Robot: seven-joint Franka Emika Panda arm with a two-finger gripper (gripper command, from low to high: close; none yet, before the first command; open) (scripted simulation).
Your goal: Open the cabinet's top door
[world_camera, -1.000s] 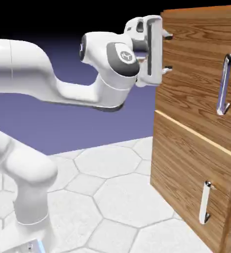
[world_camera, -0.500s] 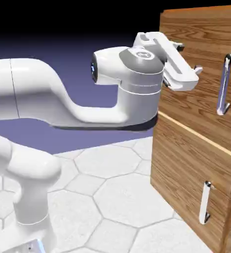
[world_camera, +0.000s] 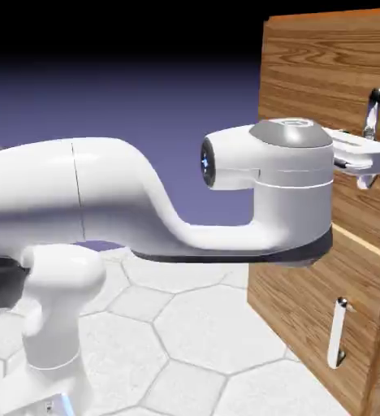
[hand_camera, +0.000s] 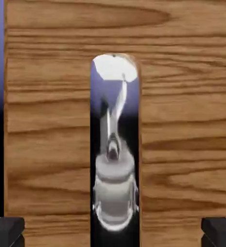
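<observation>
Exterior view first, reading from left to right: the white arm is reaching across from the left and its hand is lying level at the cabinet, which is filling the right of the scene. The gripper is sitting at the lower part of the long chrome handle on the top door; only the handle's upper end is showing above the hand. Below, the lower panel with its shorter handle is hanging untouched. The top door is looking flush with the cabinet front, so it is not yet opening as far as can be seen. Hand view next: the two dark fingertips are standing at the bottom corners, well apart, with the mirrored handle centred between them and neither pad touching it. So the pincer is straddling the bar wide open, gripping nothing yet. Judging from this, the approach and alignment are done; closing on the bar and swinging the door outward are what is remaining.
</observation>
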